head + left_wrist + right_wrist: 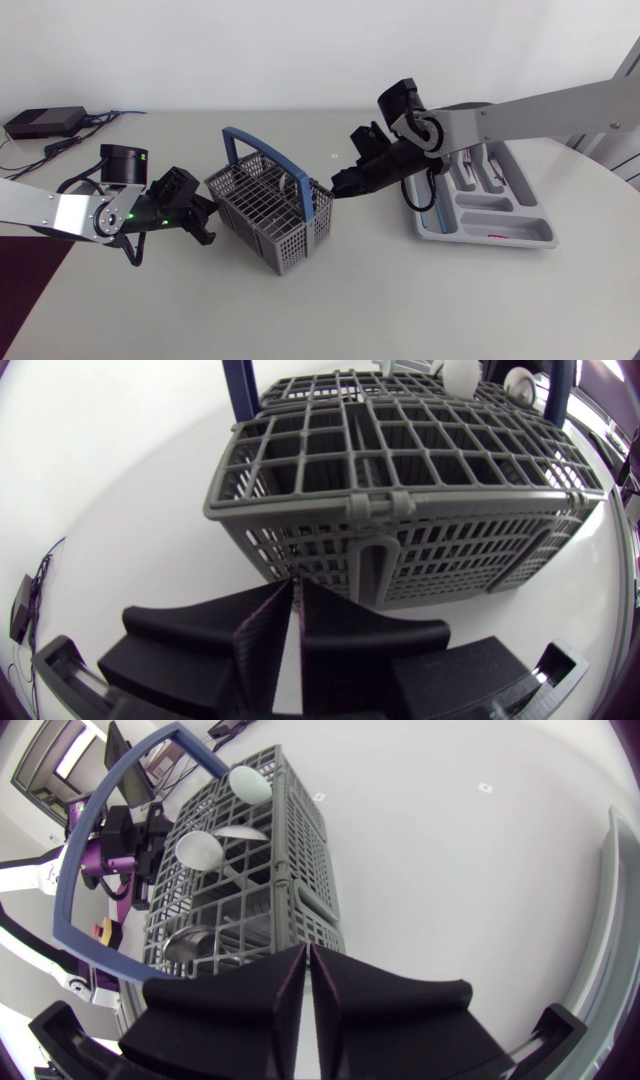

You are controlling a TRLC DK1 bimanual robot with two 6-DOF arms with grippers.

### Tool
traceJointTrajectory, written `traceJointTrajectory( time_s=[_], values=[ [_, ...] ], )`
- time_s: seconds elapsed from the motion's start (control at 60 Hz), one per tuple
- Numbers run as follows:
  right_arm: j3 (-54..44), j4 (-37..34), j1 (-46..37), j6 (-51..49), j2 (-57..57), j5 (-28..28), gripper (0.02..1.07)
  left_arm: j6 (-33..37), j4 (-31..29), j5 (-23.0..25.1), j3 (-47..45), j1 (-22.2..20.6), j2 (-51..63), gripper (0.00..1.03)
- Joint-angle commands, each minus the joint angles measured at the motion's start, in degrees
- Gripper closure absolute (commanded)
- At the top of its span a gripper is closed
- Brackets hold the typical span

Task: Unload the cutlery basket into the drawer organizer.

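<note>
Basket: a grey plastic lattice cutlery basket (pixel 268 215) with a blue hoop handle (pixel 323 205) is set upright at the middle of the tabletop (pixel 400 300).
Contents: pale spoon bowls (pixel 249 784) are seen standing up out of its compartments.
Organizer: a light grey plastic drawer organizer (pixel 450 236) is laid near the tabletop's right edge, well apart from the basket.
Left arm: the left claw (pixel 295 595) is pressed fully together with nothing held, and is placed low, just beside the basket's left wall.
Right arm: the right claw (pixel 308 955) is likewise closed on nothing, and is held just beside the basket's right rim, between basket and organizer.
Other: a black box (pixel 45 122) with cables is kept at the far left corner.
</note>
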Motion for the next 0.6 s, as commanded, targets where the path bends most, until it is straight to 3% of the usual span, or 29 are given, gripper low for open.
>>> traceJointTrajectory(
  time_s=[0.0,0.333,0.583],
  values=[
    [-2.4,0.3,1.7,1.3,-3.0,-0.4,0.96,-1.6,1.1,0.7,3.0,-0.7,2.8,0.75],
    [-8.8,-0.3,4.6,1.2,-9.6,-0.4,0.96,-3.6,0.1,1.6,10.7,-2.1,8.2,0.75],
    [-13.9,-2.0,5.9,-0.4,-14.8,-0.6,0.96,-5.0,-1.6,1.8,16.3,-6.8,12.0,0.75]
  ],
)
